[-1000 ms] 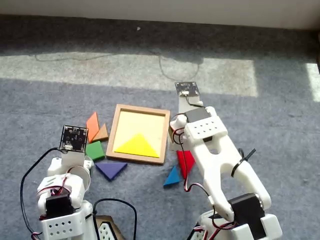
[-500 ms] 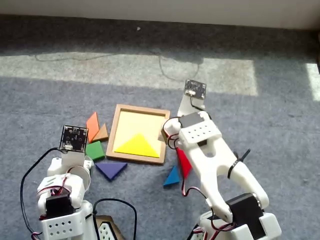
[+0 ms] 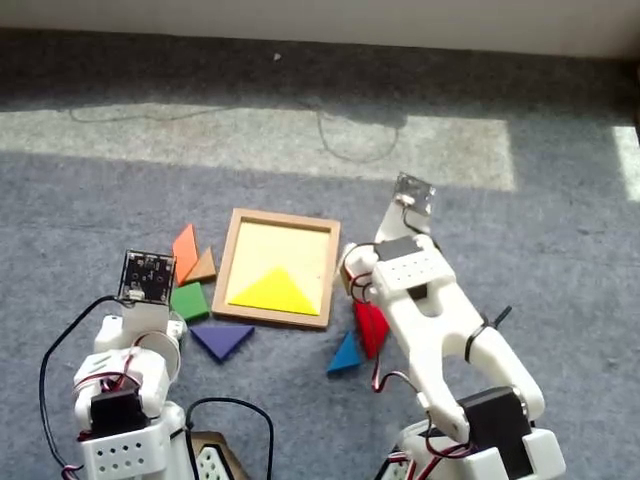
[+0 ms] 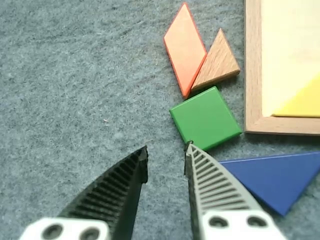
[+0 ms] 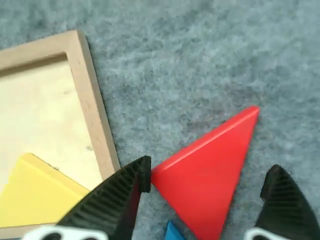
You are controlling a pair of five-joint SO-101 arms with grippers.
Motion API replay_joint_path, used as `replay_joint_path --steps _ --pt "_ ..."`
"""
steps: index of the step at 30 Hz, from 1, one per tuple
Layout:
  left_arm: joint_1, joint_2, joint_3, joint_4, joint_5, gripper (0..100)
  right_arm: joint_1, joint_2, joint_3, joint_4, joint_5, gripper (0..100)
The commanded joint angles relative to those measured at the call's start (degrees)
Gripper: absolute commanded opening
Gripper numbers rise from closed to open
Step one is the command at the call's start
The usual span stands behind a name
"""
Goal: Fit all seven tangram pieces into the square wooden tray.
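Red triangle (image 5: 210, 170), between the spread right fingers (image 5: 122, 195), beside tray (image 5: 92, 105)

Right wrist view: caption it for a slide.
Open right gripper straddles the red triangle beside the wooden tray, yellow triangle inside.

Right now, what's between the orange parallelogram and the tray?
The small wooden triangle, edge against the orange parallelogram, then a strip of carpet before the tray frame. Clearest in the left wrist view.

right arm (image 3: 432, 305): swung right, away from tray (image 5: 93, 107) edge | right gripper (image 5: 210, 174): now astride red triangle (image 5: 202, 192)
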Motion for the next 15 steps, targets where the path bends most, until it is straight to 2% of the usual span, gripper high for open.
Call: replay_joint_path --steps 1,15 --pt "-0.48 -1.80 -0.31 -0.09 -0.70 15 -0.40 -0.40 1.45 -1.01 -0.18 33.9" --pt "-0.48 -1.80 -0.31 -0.09 -0.70 15 -2.15 -0.40 3.65 -3.91 -0.18 33.9"
